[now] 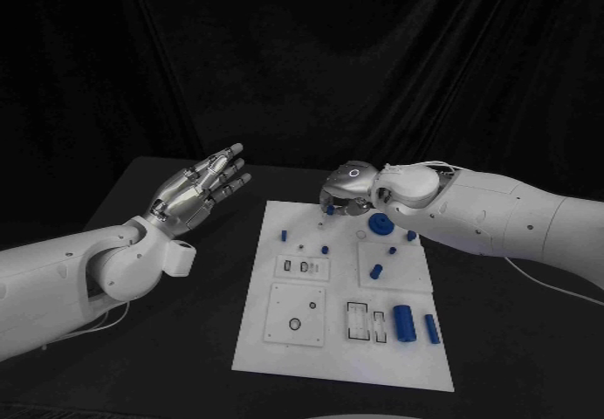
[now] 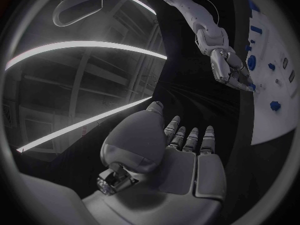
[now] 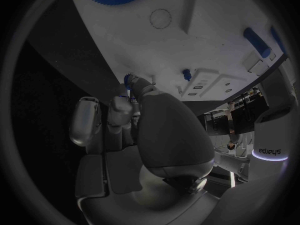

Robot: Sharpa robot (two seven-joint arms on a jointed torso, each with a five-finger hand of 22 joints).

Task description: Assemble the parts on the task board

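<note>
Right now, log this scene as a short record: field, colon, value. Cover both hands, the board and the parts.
left hand: raised over the black table, left of the board, fingers spread, holding nothing
right hand: at the board's far edge, fingers curled down around a small blue part
task board: white plate, flat, mid-table
blue gear: near the right hand
large blue cylinder: lying at the board's near right
</note>
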